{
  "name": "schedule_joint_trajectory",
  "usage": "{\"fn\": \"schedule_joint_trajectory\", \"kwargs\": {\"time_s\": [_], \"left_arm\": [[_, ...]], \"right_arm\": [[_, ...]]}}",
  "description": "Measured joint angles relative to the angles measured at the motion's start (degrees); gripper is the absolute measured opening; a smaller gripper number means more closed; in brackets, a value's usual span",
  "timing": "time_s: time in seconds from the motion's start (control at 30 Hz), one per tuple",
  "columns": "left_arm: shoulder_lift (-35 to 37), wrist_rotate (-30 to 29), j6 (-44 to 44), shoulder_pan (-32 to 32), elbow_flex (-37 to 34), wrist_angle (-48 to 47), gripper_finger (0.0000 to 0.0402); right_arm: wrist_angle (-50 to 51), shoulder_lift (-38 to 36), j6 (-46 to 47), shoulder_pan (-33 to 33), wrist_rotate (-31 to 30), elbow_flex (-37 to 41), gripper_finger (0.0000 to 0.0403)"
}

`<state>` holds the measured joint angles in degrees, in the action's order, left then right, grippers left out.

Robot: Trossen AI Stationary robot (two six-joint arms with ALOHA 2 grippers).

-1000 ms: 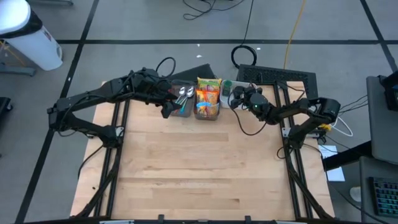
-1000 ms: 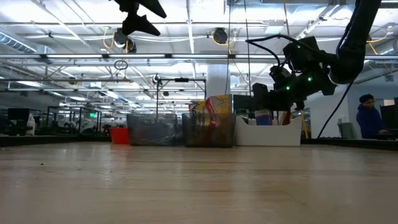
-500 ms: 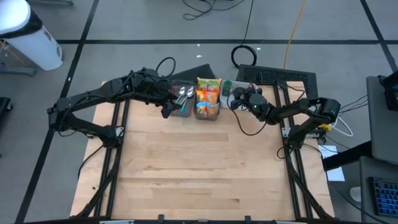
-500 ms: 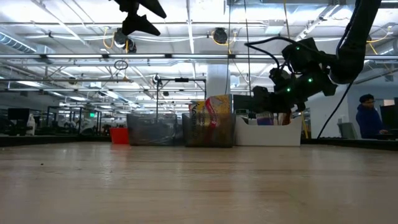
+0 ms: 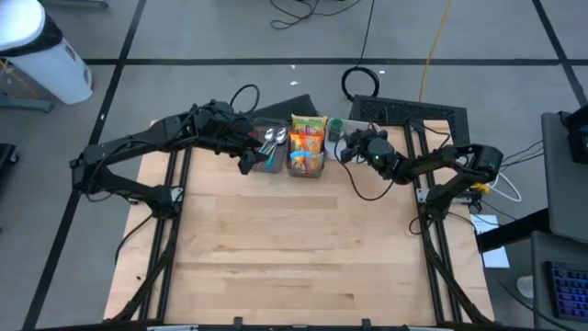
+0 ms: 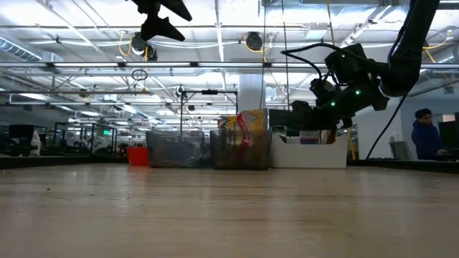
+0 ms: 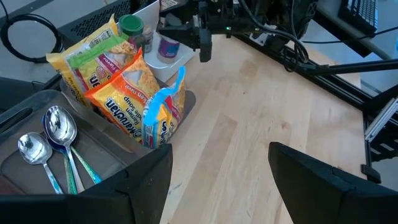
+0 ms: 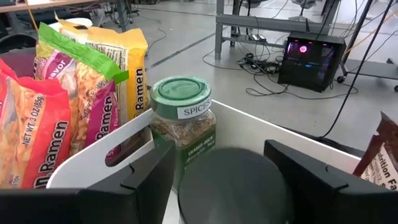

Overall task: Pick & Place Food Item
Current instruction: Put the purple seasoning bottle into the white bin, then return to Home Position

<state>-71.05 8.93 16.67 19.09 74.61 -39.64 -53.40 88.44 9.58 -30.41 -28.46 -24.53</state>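
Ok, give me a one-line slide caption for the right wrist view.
Right gripper, open, poised over a dark-lidded jar beside the green-lidded spice jar in the white bin, ramen packets alongside.

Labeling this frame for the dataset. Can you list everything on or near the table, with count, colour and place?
Ramen packets: several, orange and yellow, upright in the middle bin at the table's far edge.
Spoons: three, silver, lying in the grey bin beside the ramen.
Spice jar: one, green lid, in the white bin.
Dark round lid: one, in the white bin, between the right gripper's fingers, under them.
Wooden table: one, light wood.
Person: one, seated in the room's background in the low view.
Left gripper: open, above the spoon bin.
Right gripper: open, over the white bin.
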Motion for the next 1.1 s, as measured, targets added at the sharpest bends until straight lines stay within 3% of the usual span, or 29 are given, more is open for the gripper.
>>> {"fn": "schedule_joint_trajectory", "kwargs": {"time_s": [0.33, 0.67, 0.87, 1.1], "left_arm": [[0.0, 0.0, 0.04, 0.0, 0.0, 0.01, 0.0269], [0.0, 0.0, -1.64, 0.0, 0.0, 0.01, 0.0269], [0.0, -0.15, -3.72, 0.07, 0.0, 0.06, 0.0269], [0.02, -0.19, -5.22, 2.04, 0.0, 0.84, 0.0269]], "right_arm": [[-0.01, 0.0, -0.45, 0.0, 0.01, 0.0, 0.0269], [-1.54, -2.58, -8.41, 1.23, 0.0, -0.04, 0.0263], [5.23, -10.8, -13.73, 1.27, -0.09, -0.04, 0.0263], [17.13, -25.41, -17.5, 1.53, -0.29, -0.1, 0.0263]]}}
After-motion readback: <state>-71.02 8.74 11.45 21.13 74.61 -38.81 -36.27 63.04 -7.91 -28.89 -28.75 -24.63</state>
